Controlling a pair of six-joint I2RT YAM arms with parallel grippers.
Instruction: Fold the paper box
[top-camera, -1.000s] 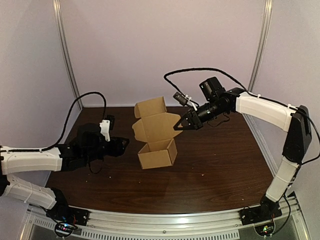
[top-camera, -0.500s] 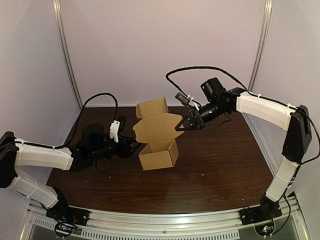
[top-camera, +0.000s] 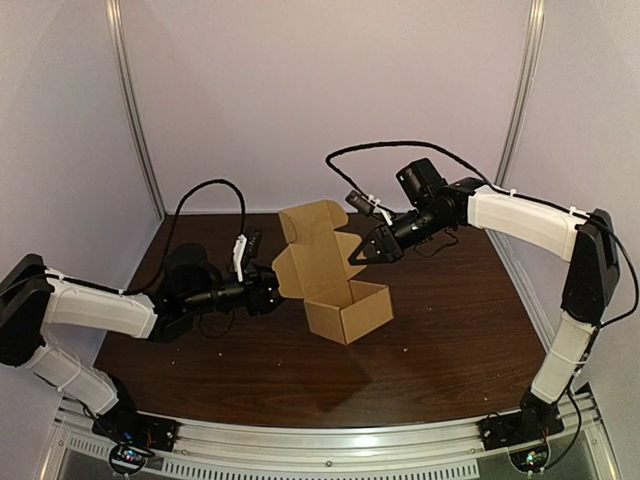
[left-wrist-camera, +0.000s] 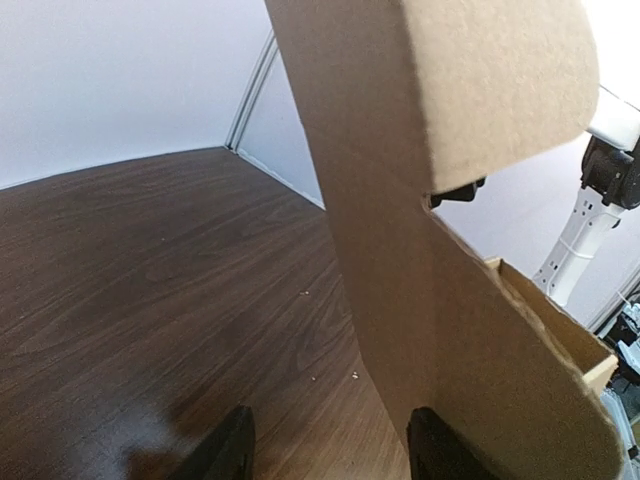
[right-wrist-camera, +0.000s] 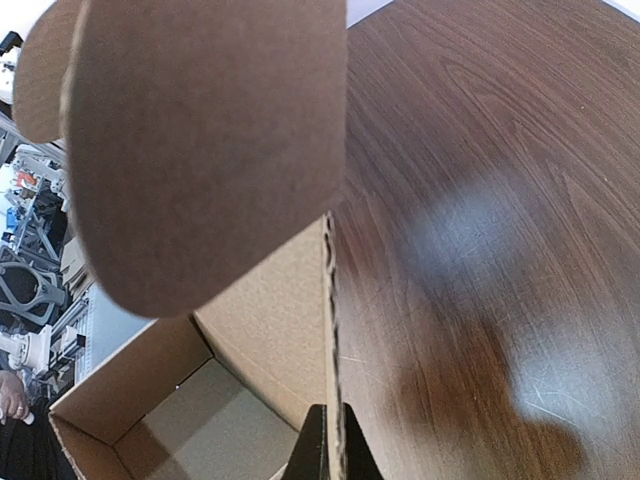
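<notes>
Standing open: brown cardboard box (top-camera: 350, 312), rounded flaps (right-wrist-camera: 200, 150), glossy woodgrain table (top-camera: 450, 345).

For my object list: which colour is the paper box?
Plain light brown cardboard, no print; the paper box shows best in the top external view.
</notes>
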